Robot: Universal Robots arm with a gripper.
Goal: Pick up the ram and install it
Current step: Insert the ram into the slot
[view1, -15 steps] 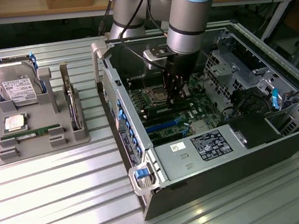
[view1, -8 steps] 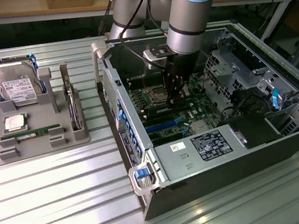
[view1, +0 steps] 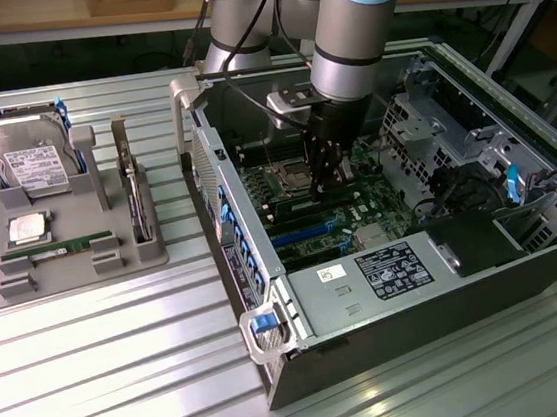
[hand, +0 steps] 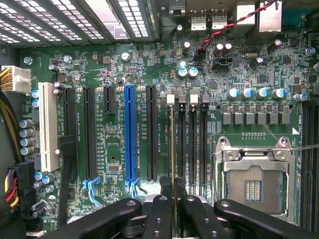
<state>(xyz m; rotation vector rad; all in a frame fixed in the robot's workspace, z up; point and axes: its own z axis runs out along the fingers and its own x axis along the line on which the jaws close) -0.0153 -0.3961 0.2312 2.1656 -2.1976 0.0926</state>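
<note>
Robot arm (view1: 353, 19): grey with light blue joint caps, reaching down from the far side into an open computer case (view1: 512, 142) laid on its side on the ribbed metal bench (view1: 106, 369).

End effector (view1: 329, 191): black, lowered over the motherboard (view1: 345, 216) near the middle of the case. In the wrist view the end effector (hand: 172, 201) is seen with its fingers (hand: 158, 209) drawn together and clamped on the ram (hand: 172, 144).

Ram: held edge-on between the fingers, shown in the wrist view as a thin line running along the first of four parallel memory slots (hand: 192, 142). Whether it is fully seated in the slot cannot be told. These slots lie just beside the empty processor socket (hand: 253, 181), whose metal frame is visible.

Motherboard: green, carrying black expansion slots, one blue slot (hand: 130, 134) and one white slot (hand: 48, 127).

Parts tray (view1: 69, 227): grey, set on the bench at the exterior view's left, well apart from the case. A hard drive (view1: 28, 151) stands tilted at its far end. A square silver processor chip (view1: 27, 229) lies flat near its middle. A second green memory stick (view1: 57, 251) lies along its near edge. A taller card with a metal bracket (view1: 135, 200) stands upright at its right side.

Power supply (view1: 363, 284): grey box with a black label, at the near side of the case.
</note>
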